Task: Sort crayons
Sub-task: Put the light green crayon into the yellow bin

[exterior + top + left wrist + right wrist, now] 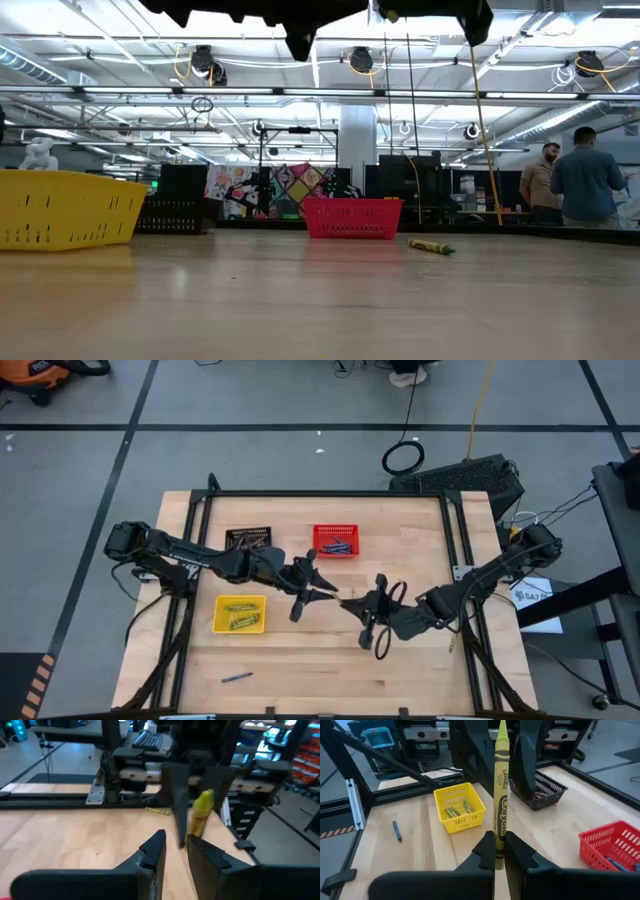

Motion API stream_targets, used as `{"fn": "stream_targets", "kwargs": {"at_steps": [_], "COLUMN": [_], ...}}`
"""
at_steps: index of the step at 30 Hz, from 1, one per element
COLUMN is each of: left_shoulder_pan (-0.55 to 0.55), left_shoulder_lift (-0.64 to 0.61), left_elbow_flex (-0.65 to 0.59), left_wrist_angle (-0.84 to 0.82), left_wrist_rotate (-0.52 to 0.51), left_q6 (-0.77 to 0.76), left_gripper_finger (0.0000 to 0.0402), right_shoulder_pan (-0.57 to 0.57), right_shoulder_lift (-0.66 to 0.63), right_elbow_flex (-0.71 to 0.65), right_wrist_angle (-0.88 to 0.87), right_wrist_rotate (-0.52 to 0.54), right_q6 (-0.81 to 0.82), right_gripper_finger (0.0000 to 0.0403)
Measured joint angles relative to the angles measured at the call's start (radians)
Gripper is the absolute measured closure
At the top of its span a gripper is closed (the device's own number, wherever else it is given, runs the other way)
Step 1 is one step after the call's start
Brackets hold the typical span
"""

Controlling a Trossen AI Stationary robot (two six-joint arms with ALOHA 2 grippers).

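Clearly, handover: a yellow-green crayon (pixel 500 800) is pinched by the right claw (pixel 499 851) above mid-desk (pixel 420 660).
Left claw (pixel 175 852): spread, facing the crayon tip.
Risk: crayon dropped if released early; yellow basket (pixel 240 614) missed.

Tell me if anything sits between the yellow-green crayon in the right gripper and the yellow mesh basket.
The left gripper hangs between the yellow-green crayon, pinched in the right gripper, and the yellow mesh basket.

Yellow basket (pixel 240 614), black basket (pixel 248 539), red basket (pixel 336 541), two people (pixel 575 183) behind
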Motion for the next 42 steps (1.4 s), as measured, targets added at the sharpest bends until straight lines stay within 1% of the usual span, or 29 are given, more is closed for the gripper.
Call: {"fn": "stream_targets", "kwargs": {"at_steps": [2, 11, 13, 18, 24, 27, 31, 32, 39, 42], "left_shoulder_pan": [0.0, 0.0, 0.001, 0.0, 0.001, 0.001, 0.0, -0.001, -0.001, -0.001], "left_shoulder_lift": [0.0, 0.0, 0.0, 0.0, 0.0, 0.0, 0.0, 0.0, -0.002, -0.002], "left_elbow_flex": [0.0, 0.0, 0.0, 0.0, 0.0, 0.0, 0.0, 0.0, 0.003, 0.001], "left_wrist_angle": [0.004, 0.013, 0.016, 0.071, 0.07, 0.055, 0.044, 0.041, -0.009, -0.068], "left_wrist_rotate": [0.014, 0.069, 0.086, 0.091, 0.09, 0.089, 0.092, 0.092, 0.092, 0.094], "left_q6": [0.0, 0.0, 0.0, 0.0, 0.003, 0.012, 0.052, 0.058, 0.06, 0.06], "left_gripper_finger": [0.0317, 0.0317, 0.0317, 0.0317, 0.0319, 0.0335, 0.0382, 0.0389, 0.0386, 0.0386], "right_shoulder_pan": [-0.013, -0.034, -0.043, -0.076, -0.093, -0.093, -0.093, -0.094, -0.093, -0.09], "right_shoulder_lift": [0.0, -0.001, -0.001, -0.001, -0.001, 0.0, 0.0, 0.0, 0.0, -0.001], "right_elbow_flex": [0.0, 0.0, 0.0, 0.0, 0.0, 0.0, 0.0, 0.0, 0.0, 0.0], "right_wrist_angle": [0.001, 0.001, 0.003, 0.052, 0.059, 0.057, 0.057, 0.057, 0.05, 0.048], "right_wrist_rotate": [-0.022, -0.029, -0.051, -0.124, -0.136, -0.139, -0.175, -0.178, -0.18, -0.175], "right_q6": [0.0, -0.016, -0.019, -0.042, -0.054, -0.053, -0.053, -0.053, -0.044, -0.03], "right_gripper_finger": [0.0403, 0.0403, 0.0403, 0.0403, 0.0403, 0.0403, 0.0402, 0.04, 0.0375, 0.036]}}
